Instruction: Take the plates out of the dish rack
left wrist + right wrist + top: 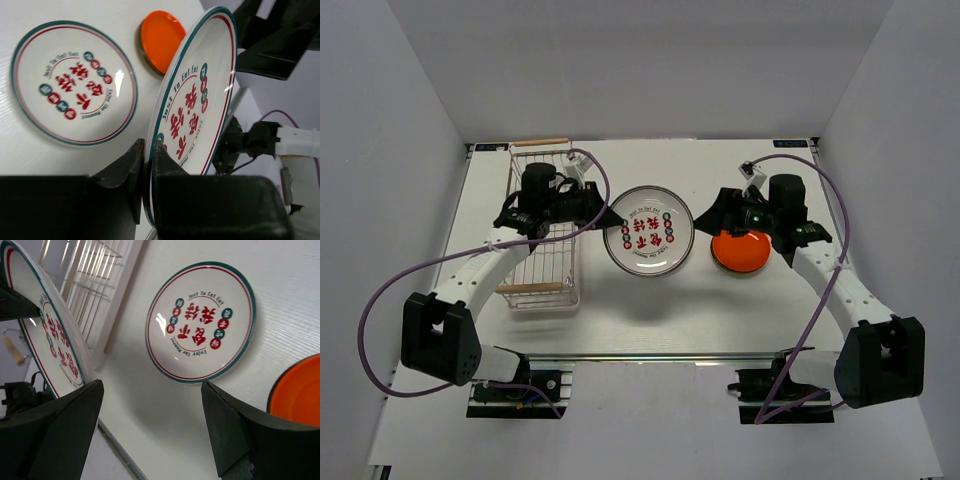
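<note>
Your left gripper is clamped on the rim of a white round plate with teal-red band, held tilted at centre-right. A matching flat plate lies upper left, with a plain orange-red plate at the top. The silver wire dish rack is at the left of the top view. Your right gripper has its fingers spread wide, holding nothing.

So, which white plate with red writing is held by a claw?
The upright one, pinched at its rim by the left claw; the other lies flat on the table.
</note>
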Robot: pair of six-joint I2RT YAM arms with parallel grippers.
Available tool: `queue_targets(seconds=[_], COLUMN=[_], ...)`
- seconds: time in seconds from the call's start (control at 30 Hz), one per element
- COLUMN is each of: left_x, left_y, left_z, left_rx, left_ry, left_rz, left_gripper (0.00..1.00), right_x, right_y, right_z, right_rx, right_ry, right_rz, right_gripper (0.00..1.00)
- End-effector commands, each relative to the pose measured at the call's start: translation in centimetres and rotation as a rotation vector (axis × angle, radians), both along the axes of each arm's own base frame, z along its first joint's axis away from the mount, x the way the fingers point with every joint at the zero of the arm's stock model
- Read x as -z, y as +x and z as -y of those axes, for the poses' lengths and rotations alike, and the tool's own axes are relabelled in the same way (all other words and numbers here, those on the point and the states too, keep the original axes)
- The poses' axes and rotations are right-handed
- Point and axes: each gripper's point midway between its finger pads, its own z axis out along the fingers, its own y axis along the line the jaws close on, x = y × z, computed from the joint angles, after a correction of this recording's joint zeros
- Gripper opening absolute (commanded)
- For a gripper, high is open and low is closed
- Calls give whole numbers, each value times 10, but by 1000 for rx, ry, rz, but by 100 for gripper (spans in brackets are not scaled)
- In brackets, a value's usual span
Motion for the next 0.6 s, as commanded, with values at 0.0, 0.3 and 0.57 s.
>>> queue_targets(seconds=[0.0, 0.3, 0.57], left_x=[5, 16, -7], left_y=[8, -2, -7], left_z=[-19, -13, 5], left_rx=[-123, -90, 15], left_ry=[117, 71, -48], left_rz=[36, -9, 30], left_gripper=[0, 0, 0], right_x=[-27, -42, -12], right_y=[8, 2, -1], right_z=[3, -12, -27], right_rx=[55, -45, -122], right_ry=[-8, 42, 36], right_rz=[59, 90, 6], right_gripper=[85, 89, 89])
